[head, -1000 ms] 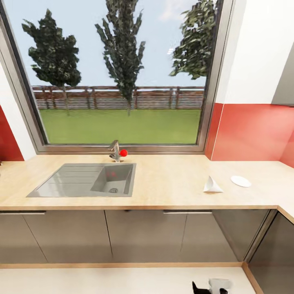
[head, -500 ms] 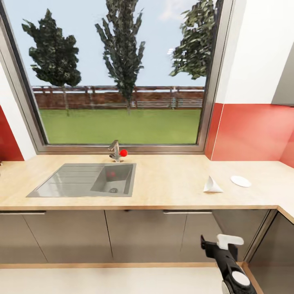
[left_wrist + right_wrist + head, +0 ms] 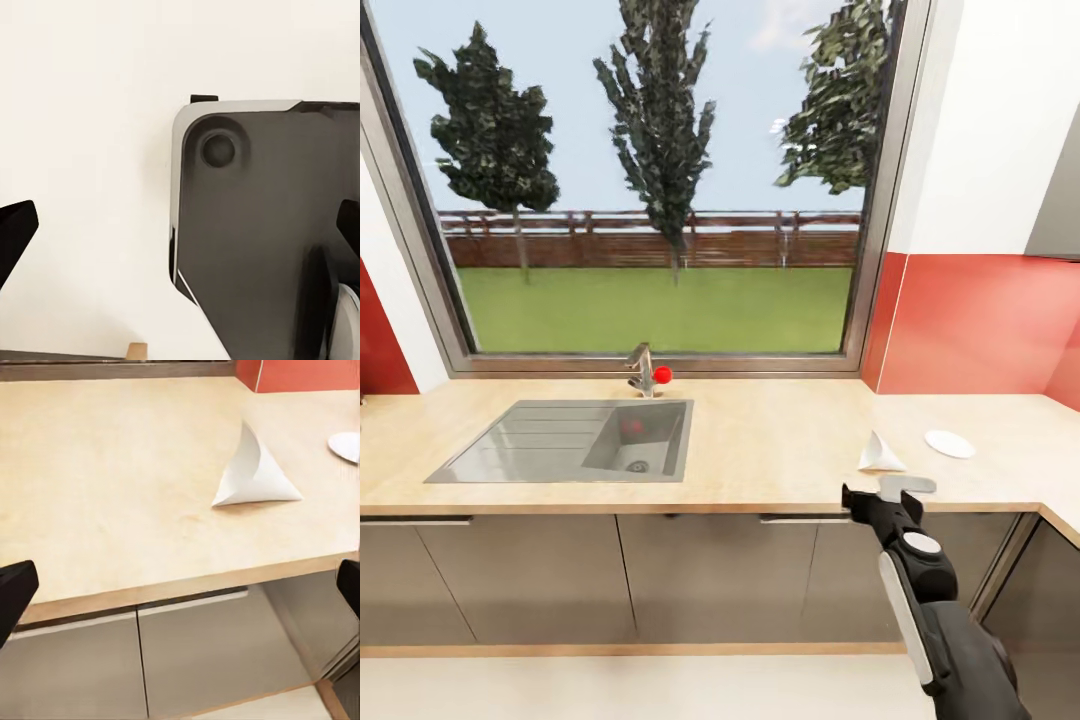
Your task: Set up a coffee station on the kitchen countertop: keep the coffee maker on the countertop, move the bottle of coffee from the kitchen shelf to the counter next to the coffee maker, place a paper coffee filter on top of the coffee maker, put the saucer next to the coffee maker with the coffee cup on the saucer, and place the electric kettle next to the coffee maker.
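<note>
Head view: the right gripper [image 3: 888, 492] is raised at the near edge of the countertop [image 3: 760, 450], just in front of the filter [image 3: 880, 455]. Its fingers stand spread with nothing between them; in the right wrist view the two dark fingertips [image 3: 15, 592] sit at opposite margins, confirming a released, empty tool.

The filter [image 3: 253, 472] lies on its side on the bare slab, near the front edge, its point tipped up and away. The saucer [image 3: 950, 443] rests to the right of it, apart from it and a little farther back; its rim [image 3: 346, 446] appears at the margin of the right wrist view. A sink [image 3: 575, 440] with a tap [image 3: 644, 370] occupies the left part of the slab, below the window.

Handling, as a judgement: the filter is thin paper, nearly weightless, soft and easily crushed or creased. It is likely to slide on the smooth slab if nudged rather than pinched. The raised fold, where two walls meet above the surface, looks the best place to take hold, with a light closing force.

Left wrist view: the dark fingertips [image 3: 16, 236] of the left gripper stand wide apart over pale floor and a dark robot part, holding nothing.
</note>
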